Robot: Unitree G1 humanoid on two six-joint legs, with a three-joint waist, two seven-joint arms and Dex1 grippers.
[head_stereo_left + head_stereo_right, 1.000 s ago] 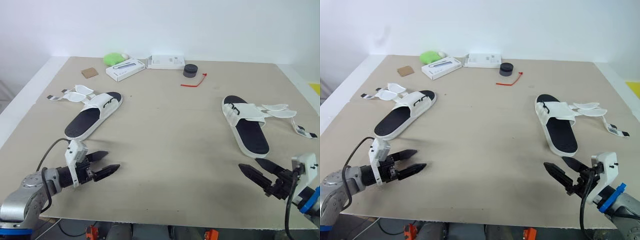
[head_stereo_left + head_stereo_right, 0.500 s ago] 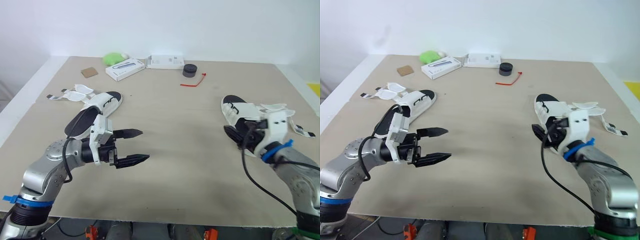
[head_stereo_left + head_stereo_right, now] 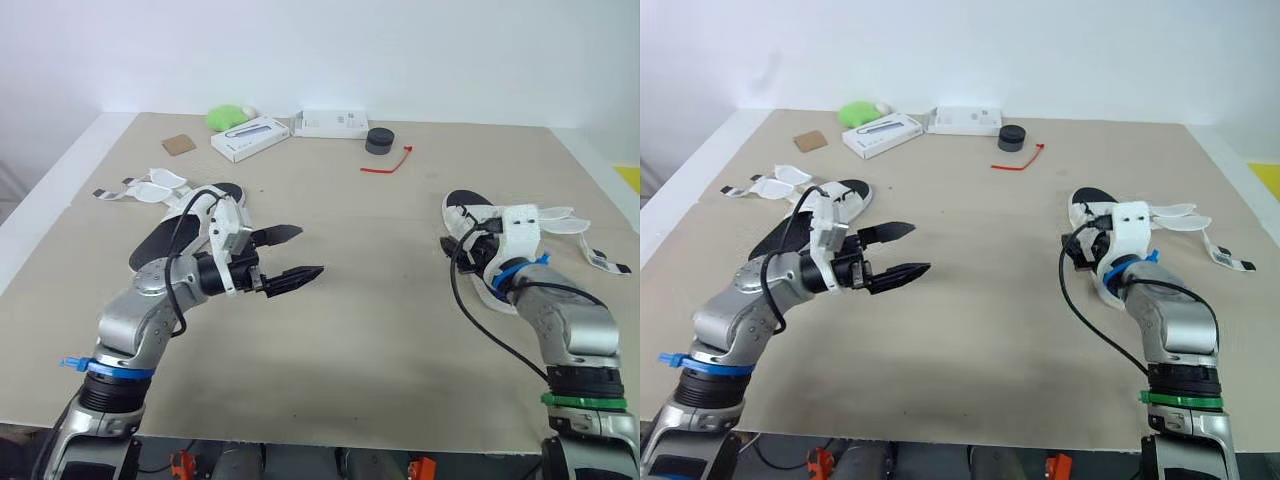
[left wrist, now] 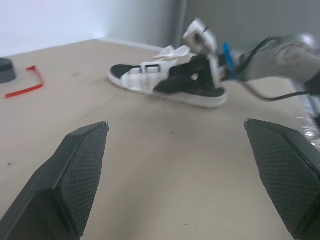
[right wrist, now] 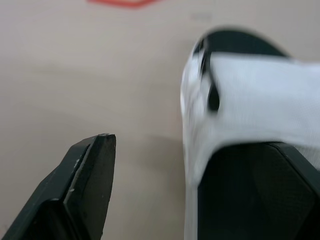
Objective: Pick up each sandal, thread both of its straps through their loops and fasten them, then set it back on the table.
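Head view: right sandal point(image 3: 466, 210) at 3 o'clock on worktop point(image 3: 380, 330), long axis 11 to 5. Right claw point(image 3: 472, 250) is on it, the nearer arm. Left sandal point(image 3: 160, 245) at 9 o'clock.
Left wrist: left claw point(image 4: 175, 125) wide, empty.
Right wrist: claw wide, astride the sandal's edge, 1 finger point(image 5: 85, 185) over bare worktop.

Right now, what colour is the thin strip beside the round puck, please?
The strip is red, clearest in the left eye view.

Silver arms point(image 3: 135, 318), black cables point(image 3: 1061, 285); blue ties point(image 3: 75, 363), green band point(image 3: 583, 400) on right; white wrist mounts point(image 3: 228, 222), black textured fingers point(image 4: 75, 175)
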